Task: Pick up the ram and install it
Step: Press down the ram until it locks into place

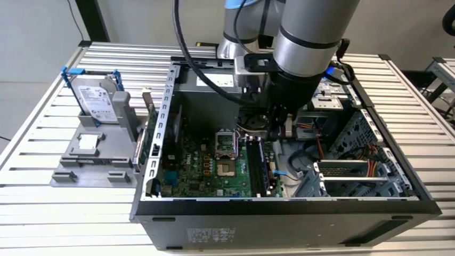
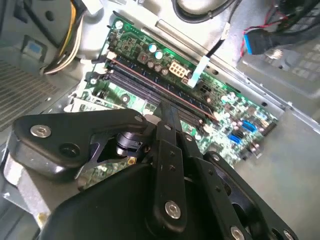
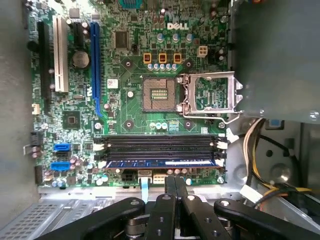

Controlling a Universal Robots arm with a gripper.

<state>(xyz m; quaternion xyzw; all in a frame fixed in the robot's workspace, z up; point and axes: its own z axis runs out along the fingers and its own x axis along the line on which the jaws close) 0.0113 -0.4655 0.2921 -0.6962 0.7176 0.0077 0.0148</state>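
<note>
The ram (image 3: 160, 163) is a long blue stick lying seated in the outermost of the black memory slots (image 3: 160, 146) on the green motherboard (image 3: 125, 110), near the board's edge. In the second wrist view the ram (image 2: 150, 82) runs edge-on along the slots. My gripper (image 3: 176, 181) is shut, its two black fingers pressed together with nothing between them. The fingertips (image 2: 169, 111) hover well above the ram; they do not touch it. In the exterior view the gripper (image 1: 277, 128) reaches down into the open computer case (image 1: 284, 205).
An open CPU socket (image 3: 159, 94) with a raised metal latch lies beside the slots. Yellow and black cables (image 3: 257, 155) hang close to the slots' end. A drive cage (image 1: 355, 176) fills the case's right side. Outside, a hard drive (image 1: 99, 101) stands on a grey fixture.
</note>
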